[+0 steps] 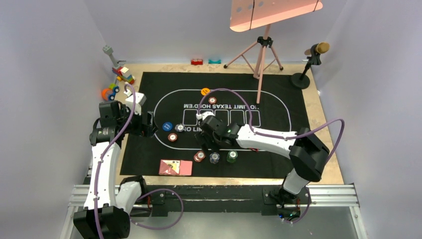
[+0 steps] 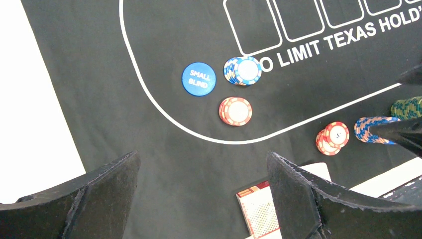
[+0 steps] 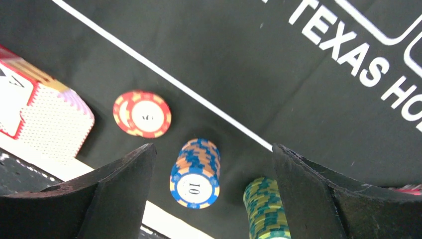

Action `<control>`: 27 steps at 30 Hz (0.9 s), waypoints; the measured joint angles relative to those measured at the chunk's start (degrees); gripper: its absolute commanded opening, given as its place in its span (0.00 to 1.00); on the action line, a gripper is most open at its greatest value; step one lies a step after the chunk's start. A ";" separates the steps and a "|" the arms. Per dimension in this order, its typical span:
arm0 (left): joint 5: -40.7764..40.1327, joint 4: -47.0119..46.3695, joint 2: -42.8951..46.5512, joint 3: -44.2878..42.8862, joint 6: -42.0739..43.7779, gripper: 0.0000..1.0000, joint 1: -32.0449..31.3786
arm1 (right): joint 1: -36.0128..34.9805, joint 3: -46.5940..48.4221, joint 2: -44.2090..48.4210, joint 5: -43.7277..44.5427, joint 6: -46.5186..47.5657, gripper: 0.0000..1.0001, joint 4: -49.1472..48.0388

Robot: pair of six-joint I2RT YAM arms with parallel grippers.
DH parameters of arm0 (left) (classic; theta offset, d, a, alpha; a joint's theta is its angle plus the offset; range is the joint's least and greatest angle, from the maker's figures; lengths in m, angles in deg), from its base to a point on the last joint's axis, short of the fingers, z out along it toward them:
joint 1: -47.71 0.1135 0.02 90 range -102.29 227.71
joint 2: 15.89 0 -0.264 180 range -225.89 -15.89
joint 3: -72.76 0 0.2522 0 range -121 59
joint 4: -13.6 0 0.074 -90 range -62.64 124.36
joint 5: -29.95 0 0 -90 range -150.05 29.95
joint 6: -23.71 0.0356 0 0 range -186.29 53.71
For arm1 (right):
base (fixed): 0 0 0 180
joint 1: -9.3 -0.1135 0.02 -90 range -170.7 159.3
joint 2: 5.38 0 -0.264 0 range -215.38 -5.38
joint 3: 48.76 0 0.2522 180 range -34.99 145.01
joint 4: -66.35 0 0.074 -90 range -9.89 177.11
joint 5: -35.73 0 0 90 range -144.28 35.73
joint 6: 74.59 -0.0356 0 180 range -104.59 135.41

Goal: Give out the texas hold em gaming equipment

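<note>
The left gripper (image 2: 202,160) hangs spread and empty near the blue button (image 2: 199,79). The right gripper (image 3: 213,148), fingers apart, hovers over a blue-orange chip stack (image 3: 195,172) whose "10" only its wrist view reveals; the orange button (image 1: 205,91) shows only from above.

A black mat (image 1: 298,99) with white printed lines and the words "TEXAS HOLD'EM" covers most of a wooden table (image 1: 326,149). At the far left corner, just beside the mat, lies a heap of colourful toy blocks (image 1: 124,74), and near it some round toy pieces (image 1: 109,92) in orange and blue. Beyond the far edge of the mat are a small red piece (image 1: 197,61) and a teal piece (image 1: 214,61). A pink tripod (image 1: 262,55) carries a pink board (image 1: 273,12). At the far right corner a microphone (image 1: 317,49) stands on a round black base (image 1: 300,79)
</note>
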 measured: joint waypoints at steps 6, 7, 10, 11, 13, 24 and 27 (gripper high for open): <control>0.00 0.00 0.00 0.00 0.02 1.00 0.00 | -1.77 -3.69 2.38 -0.09 -1.68 0.89 0.11; 0.02 0.00 0.00 0.00 0.00 1.00 0.00 | -2.05 -3.89 2.67 -0.13 -1.90 0.88 -0.11; 0.02 0.00 0.02 0.00 0.00 1.00 0.00 | -2.80 -4.15 2.73 -0.20 -2.43 0.84 -0.92; 0.00 0.00 0.02 0.00 0.02 1.00 0.00 | -3.06 -4.42 2.71 -0.17 -2.58 0.83 -1.18; 0.00 0.00 0.02 0.02 0.02 1.00 0.00 | -3.45 -4.90 2.56 -0.20 -2.82 0.82 -1.42; 0.00 0.00 0.04 0.02 0.02 1.00 0.00 | -3.85 -6.71 0.55 -0.44 -3.67 0.74 -2.14; 0.00 0.00 0.04 0.02 0.02 1.00 0.00 | -3.85 -6.78 0.50 -0.63 -3.67 0.70 -2.21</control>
